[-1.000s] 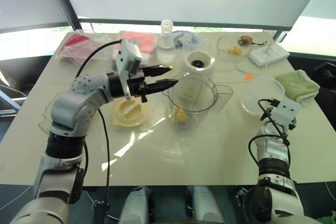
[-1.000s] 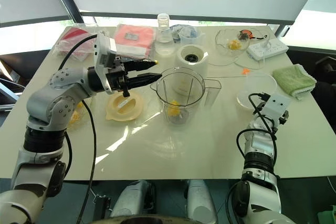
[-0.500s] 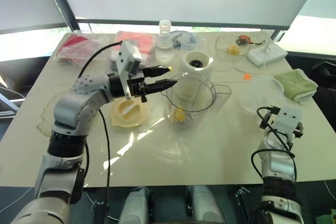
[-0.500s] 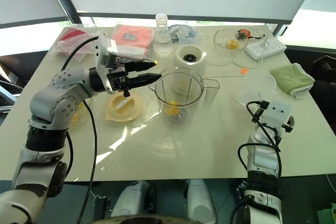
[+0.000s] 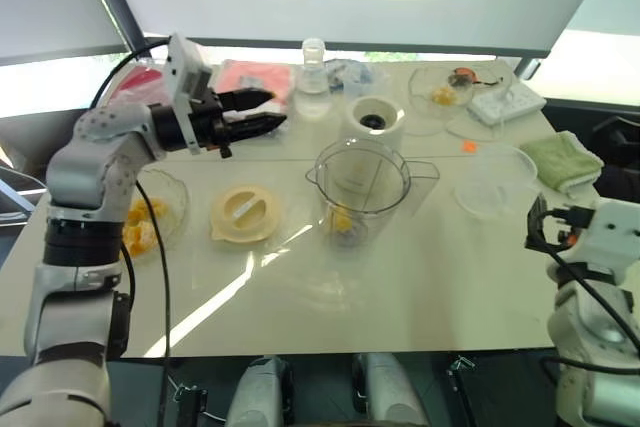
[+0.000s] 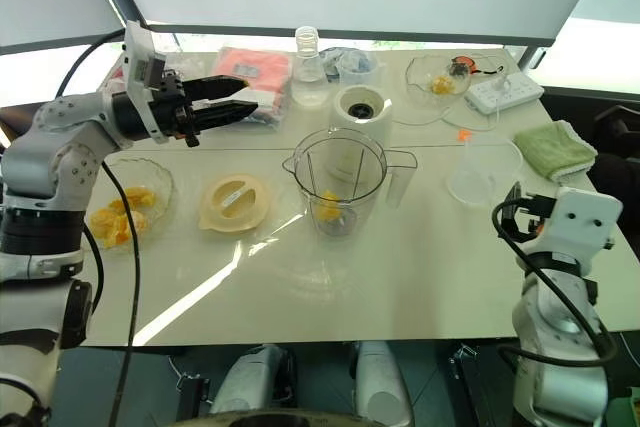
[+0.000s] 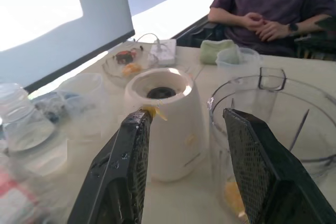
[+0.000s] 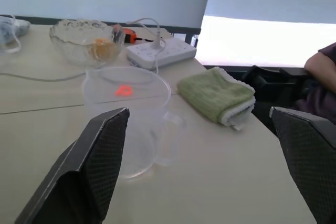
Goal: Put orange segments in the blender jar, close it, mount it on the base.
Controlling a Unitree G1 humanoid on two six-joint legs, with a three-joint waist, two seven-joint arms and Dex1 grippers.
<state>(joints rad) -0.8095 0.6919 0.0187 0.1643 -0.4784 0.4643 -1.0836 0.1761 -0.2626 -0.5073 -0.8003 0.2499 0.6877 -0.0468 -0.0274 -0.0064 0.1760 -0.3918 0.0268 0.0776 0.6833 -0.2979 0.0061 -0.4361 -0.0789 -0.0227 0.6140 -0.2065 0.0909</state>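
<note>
While the left gripper [image 6: 236, 107] hangs above the table [image 6: 400, 277] with fingers apart and nothing held, a small yellow bit sticks to one fingertip [image 7: 140, 115]. Past it stands the cream base [image 6: 361, 112], dark socket up, and the clear blender jar [image 6: 339, 182] just in front of it with an orange piece [image 6: 330, 207] at the bottom. Flat cream lid [image 6: 234, 202] lies left of the jar; a glass dish holds more orange segments [image 6: 115, 215]. Right gripper [image 8: 210, 166] is spread wide, empty, near a clear cup [image 8: 131, 119], green cloth [image 8: 215, 95] and power strip [image 8: 160, 52]. Seated person [image 7: 273, 9] is cut off at the far edge
</note>
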